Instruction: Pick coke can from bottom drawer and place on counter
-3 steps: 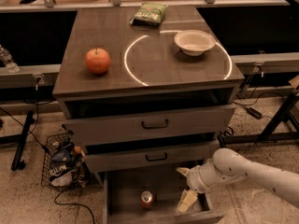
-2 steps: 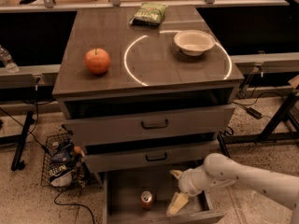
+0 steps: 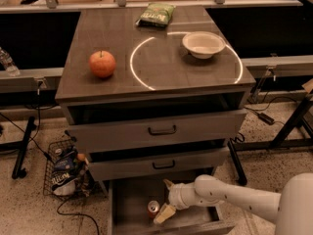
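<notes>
The coke can point(image 3: 153, 208) stands upright on the grey floor of the open bottom drawer point(image 3: 128, 199), its silver top showing. My gripper point(image 3: 166, 199) is inside the drawer just right of the can, open, with one finger above and behind it and the other point(image 3: 164, 213) beside it, nearly touching. The white arm reaches in from the lower right. The counter point(image 3: 161, 67) bears a bright white circle.
On the counter sit a red-orange apple point(image 3: 102, 63) at left, a white bowl point(image 3: 203, 44) at right and a green snack bag point(image 3: 155, 14) at the back. The two upper drawers stand slightly open. A wire basket with snack bags point(image 3: 62, 173) sits on the floor at left.
My gripper has moved left across the bottom drawer, from its right side to right beside the can. The can has not moved.
</notes>
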Controlling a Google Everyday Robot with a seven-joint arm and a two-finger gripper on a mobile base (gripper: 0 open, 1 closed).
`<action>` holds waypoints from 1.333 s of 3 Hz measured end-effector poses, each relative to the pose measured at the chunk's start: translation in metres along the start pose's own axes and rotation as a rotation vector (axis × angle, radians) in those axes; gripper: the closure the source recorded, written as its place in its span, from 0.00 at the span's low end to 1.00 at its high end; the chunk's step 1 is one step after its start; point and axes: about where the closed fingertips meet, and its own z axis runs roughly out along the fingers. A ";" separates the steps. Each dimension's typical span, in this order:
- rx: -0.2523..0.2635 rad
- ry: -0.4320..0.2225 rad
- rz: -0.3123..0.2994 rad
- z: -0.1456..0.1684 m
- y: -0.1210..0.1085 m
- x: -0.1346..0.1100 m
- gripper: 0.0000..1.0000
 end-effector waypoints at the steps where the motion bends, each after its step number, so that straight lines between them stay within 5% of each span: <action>1: 0.029 -0.052 -0.002 0.011 -0.015 0.020 0.00; 2: 0.002 -0.096 -0.018 0.023 -0.030 0.062 0.00; 4: -0.089 -0.145 -0.018 0.056 -0.045 0.102 0.00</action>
